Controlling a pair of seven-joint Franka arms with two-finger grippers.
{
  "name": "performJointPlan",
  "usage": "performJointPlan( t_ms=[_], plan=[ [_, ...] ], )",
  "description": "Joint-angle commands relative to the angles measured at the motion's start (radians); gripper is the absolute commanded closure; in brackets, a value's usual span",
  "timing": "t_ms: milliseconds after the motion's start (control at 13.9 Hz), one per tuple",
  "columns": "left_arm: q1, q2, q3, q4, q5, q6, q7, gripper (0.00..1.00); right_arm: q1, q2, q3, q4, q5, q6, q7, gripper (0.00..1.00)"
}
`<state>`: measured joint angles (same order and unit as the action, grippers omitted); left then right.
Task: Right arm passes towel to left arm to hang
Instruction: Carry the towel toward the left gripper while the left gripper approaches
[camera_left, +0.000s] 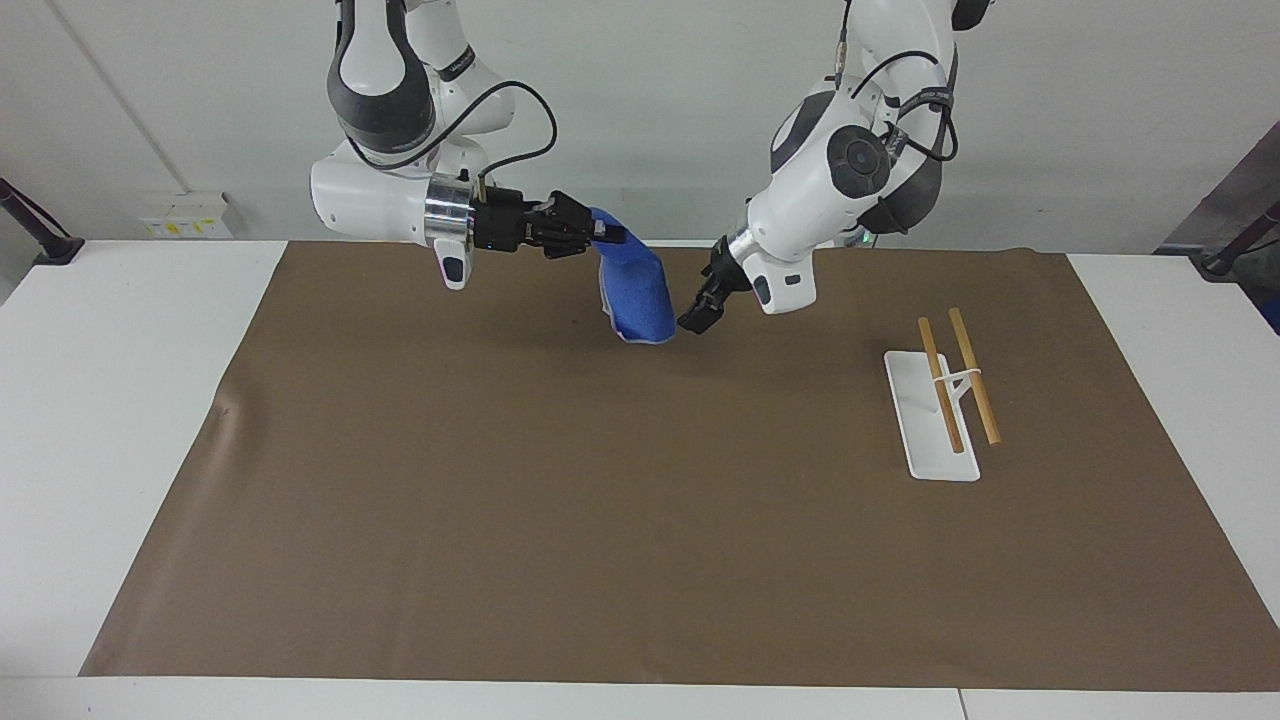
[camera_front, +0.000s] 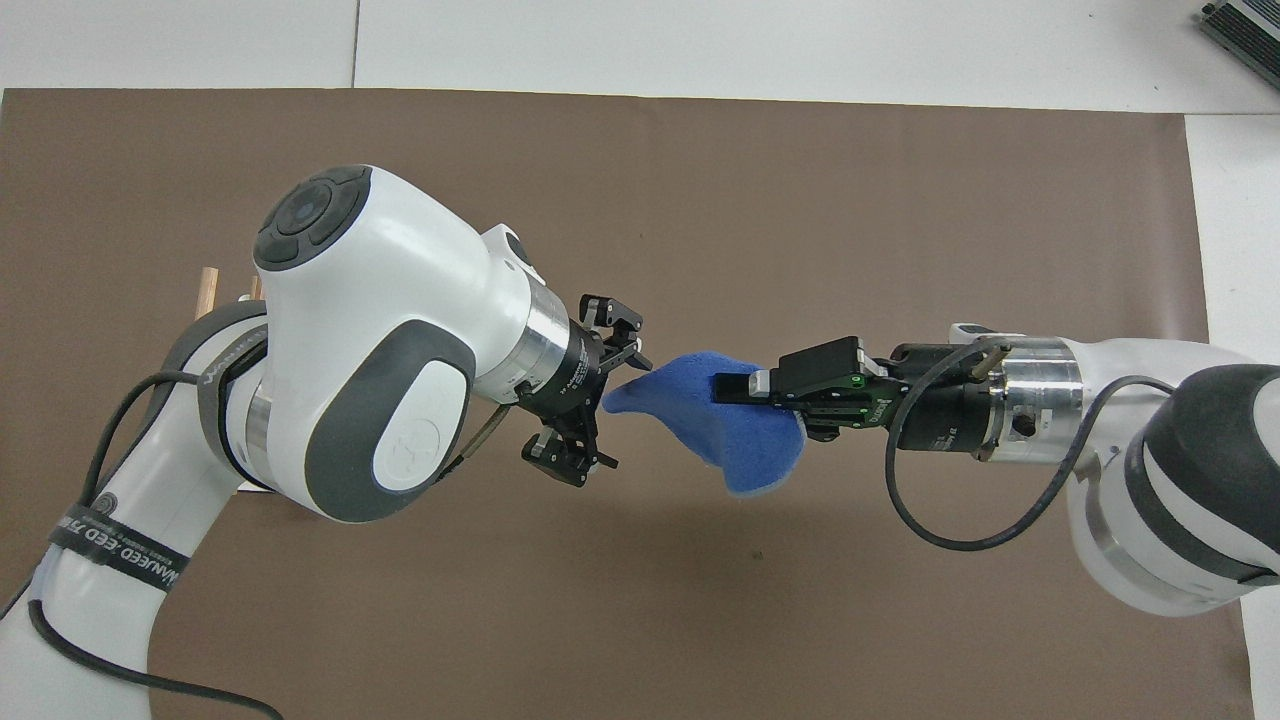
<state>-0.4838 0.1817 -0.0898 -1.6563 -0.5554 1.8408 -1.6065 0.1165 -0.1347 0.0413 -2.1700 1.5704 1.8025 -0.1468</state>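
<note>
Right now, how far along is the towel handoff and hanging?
Done: the right end effector has the towel lifted off the brown mat and shut on its top edge. In hand: the left end effector is open at the towel's free corner, not yet gripping. Left: the left takes it, the right releases, then hanging it on the rack toward the left arm's end.
</note>
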Motion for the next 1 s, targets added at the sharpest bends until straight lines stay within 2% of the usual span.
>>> performJointPlan(
  t_ms=[0, 430, 645, 717, 932],
  plan=[
    [-0.033, -0.022, 0.010, -0.019, -0.043, 0.017, -0.045, 0.00, -0.011, -0.011, 0.006, -0.002, 0.060, 0.006, -0.027, 1.00],
    [-0.070, -0.021, 0.010, -0.005, -0.066, 0.043, -0.092, 0.00, -0.009, -0.011, 0.005, -0.002, 0.072, 0.009, -0.039, 1.00],
    [-0.067, -0.019, 0.010, -0.008, -0.060, 0.083, -0.110, 0.86, -0.009, -0.011, 0.006, -0.002, 0.072, 0.015, -0.039, 1.00],
    [-0.059, -0.018, 0.010, -0.010, -0.060, 0.083, -0.112, 1.00, -0.009, -0.011, 0.006, -0.002, 0.072, 0.017, -0.039, 1.00],
    [-0.052, -0.018, 0.015, -0.007, -0.058, 0.081, -0.112, 1.00, -0.009, -0.011, 0.006, -0.002, 0.072, 0.017, -0.039, 1.00]
  ],
)
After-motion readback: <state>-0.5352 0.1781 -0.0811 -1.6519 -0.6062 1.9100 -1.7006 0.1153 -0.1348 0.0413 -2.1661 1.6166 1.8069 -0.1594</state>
